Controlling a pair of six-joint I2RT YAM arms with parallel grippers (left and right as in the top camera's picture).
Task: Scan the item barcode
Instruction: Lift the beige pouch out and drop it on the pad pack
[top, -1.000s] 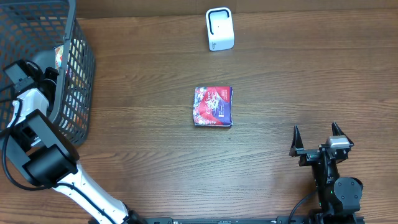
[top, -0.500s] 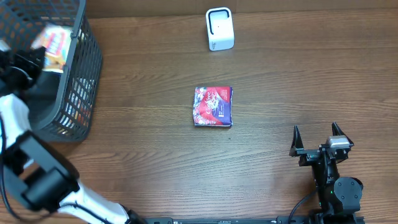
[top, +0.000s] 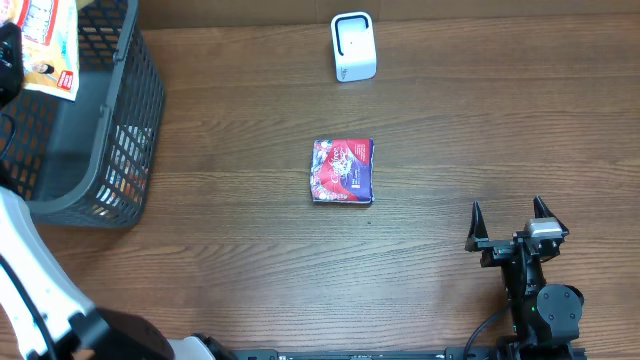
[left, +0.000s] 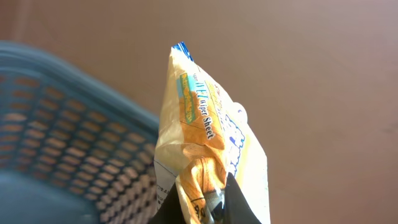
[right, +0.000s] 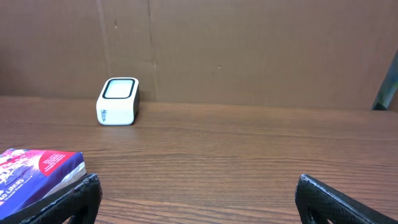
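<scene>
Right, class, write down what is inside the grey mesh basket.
Something colourful shows through the mesh of the basket. The yellow packet, held by the left gripper, covers one corner.

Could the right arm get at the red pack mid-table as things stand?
Probably yes. The right fingers stand open, and only bare table lies between them and the pack; whether the arm stretches that far I cannot say for sure.

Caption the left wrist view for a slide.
Left gripper shut on a yellow wiper-sheet packet, mesh basket behind it.
</scene>
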